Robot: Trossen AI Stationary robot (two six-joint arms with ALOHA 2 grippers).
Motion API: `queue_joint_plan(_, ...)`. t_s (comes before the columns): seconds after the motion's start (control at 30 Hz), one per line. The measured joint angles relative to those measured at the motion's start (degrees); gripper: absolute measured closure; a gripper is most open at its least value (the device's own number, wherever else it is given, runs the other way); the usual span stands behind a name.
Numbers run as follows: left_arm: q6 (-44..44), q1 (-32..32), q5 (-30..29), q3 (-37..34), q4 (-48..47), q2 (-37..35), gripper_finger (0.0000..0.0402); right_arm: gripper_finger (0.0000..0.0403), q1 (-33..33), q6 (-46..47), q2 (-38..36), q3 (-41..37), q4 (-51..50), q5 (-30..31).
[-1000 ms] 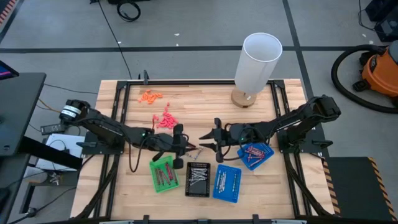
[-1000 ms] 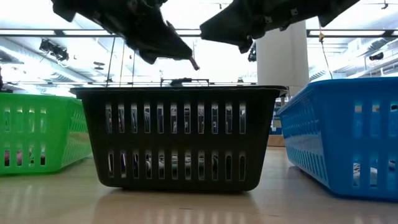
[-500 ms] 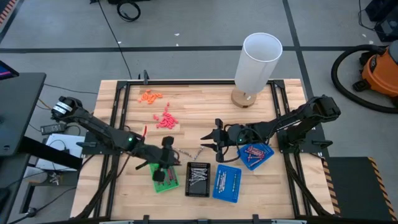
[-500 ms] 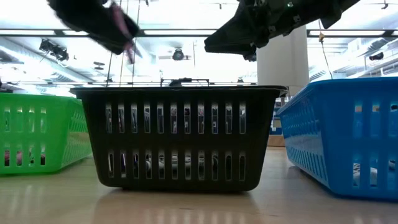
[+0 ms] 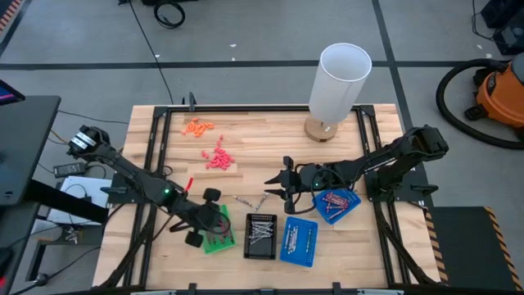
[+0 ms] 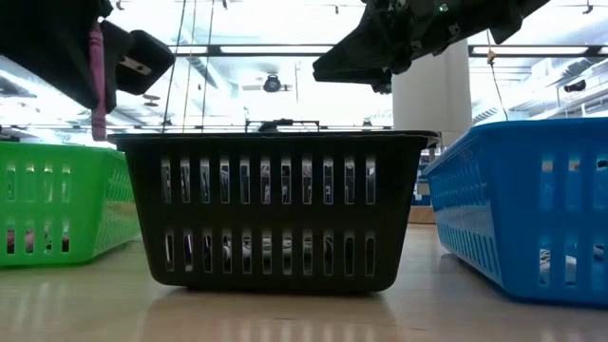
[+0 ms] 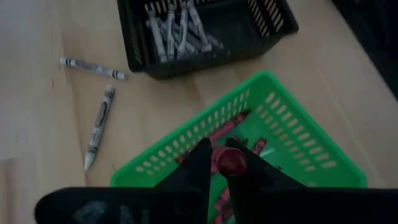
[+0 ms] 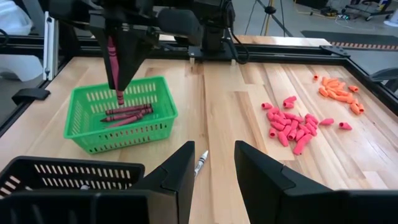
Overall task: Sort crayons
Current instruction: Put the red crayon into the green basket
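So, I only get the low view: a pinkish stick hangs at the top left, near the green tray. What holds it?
Observer: The left end effector pinches it. It is a dark red crayon, upright above the green tray.
Operator: Is anything in that tray?
Observer: Yes, several red crayons lie on its floor.
Operator: And in the black one?
Observer: The black tray holds grey crayons; two loose crayons lie on the table beside it.
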Motion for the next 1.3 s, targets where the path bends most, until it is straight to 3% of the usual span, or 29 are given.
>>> queue_joint_plan(0.67, 0.2, -0.1, -0.2, 0.0, -12.5, 0.1, 0.0359, 0.0281, 0.0, 0.0, 0.0, 0.0, -0.1, 0.1)
queue_joint_plan(0.97, 6.6, -0.2, -1.7, 0.0, -13.2, 0.4, 0.0358, 0.0281, 0.0, 0.0, 0.0, 0.0, -0.1, 0.1)
queue_joint_plan(1.3, 20.7, -2.6, -7.1, 0.0, -10.6, 4.8, 0.0358, 0.0281, 0.0, 0.0, 0.0, 0.0, -0.3, 0.1)
